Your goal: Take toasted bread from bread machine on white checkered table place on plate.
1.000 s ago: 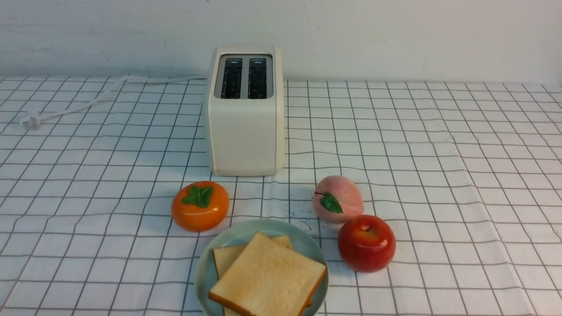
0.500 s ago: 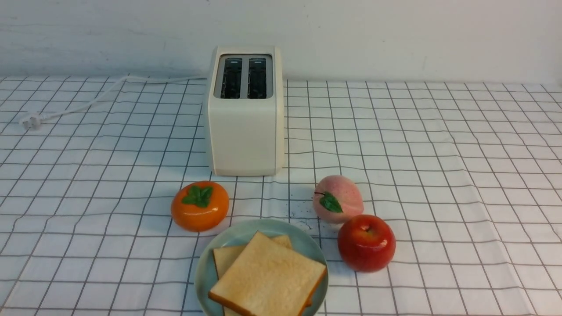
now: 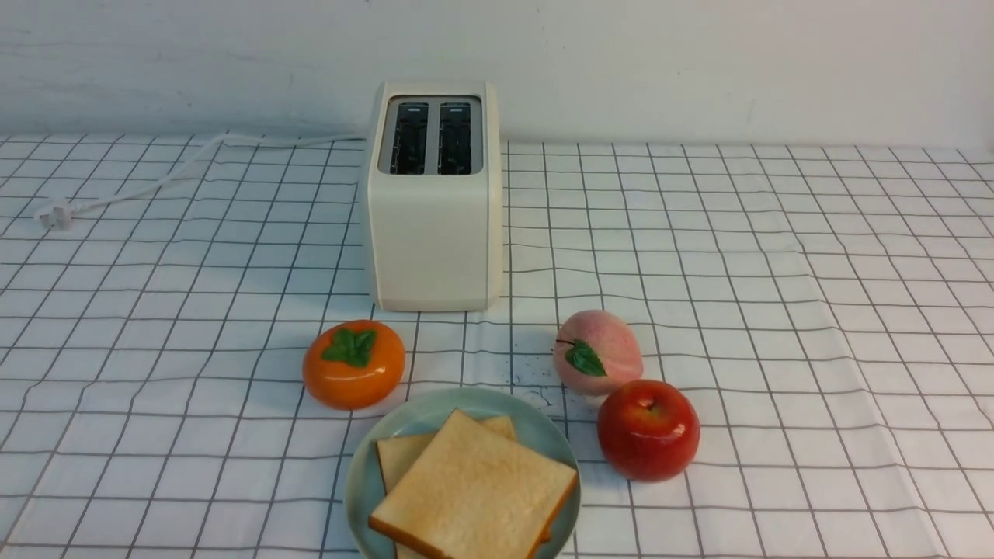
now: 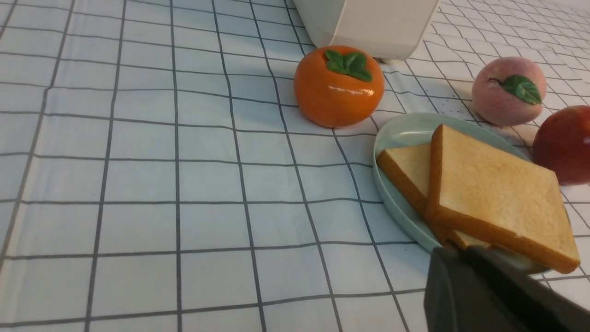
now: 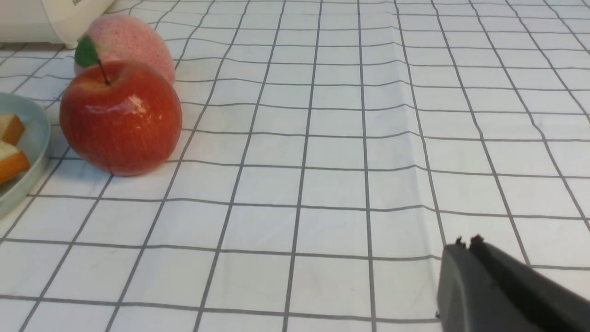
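wall [image 3: 699, 62]: plain white, faint scuffs, directly behind the table's far edge | light: even, soft; short faint shadows under objects | floor, windows: out of frame

The plate [image 3: 365, 466] and the toasted bread [image 3: 474, 493] are cut off by the lower edge of the front view, and the lower slice is largely hidden beneath the upper one. Neither claw is seen from the front. In the wrist views, only a dark part of the left claw [image 4: 465, 251] and the right claw [image 5: 468, 242] is shown at the frame's corner, and the bread machine [image 4: 368, 23] is cropped
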You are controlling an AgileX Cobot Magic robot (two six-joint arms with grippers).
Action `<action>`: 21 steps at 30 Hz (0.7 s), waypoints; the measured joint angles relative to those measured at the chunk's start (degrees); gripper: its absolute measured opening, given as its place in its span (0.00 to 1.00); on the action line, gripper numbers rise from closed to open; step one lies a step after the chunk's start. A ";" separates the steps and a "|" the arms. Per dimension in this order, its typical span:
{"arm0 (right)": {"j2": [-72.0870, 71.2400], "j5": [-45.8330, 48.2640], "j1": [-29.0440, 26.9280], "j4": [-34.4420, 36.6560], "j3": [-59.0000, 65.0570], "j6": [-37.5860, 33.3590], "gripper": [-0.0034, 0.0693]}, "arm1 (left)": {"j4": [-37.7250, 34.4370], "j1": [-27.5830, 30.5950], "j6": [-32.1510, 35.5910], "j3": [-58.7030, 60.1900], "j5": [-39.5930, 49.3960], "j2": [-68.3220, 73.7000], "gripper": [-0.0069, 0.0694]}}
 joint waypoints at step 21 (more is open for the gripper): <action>0.00 0.10 0.00 0.18 0.00 0.00 0.07 | 16.57 0.00 -19.93 9.54 -5.43 -3.60 0.07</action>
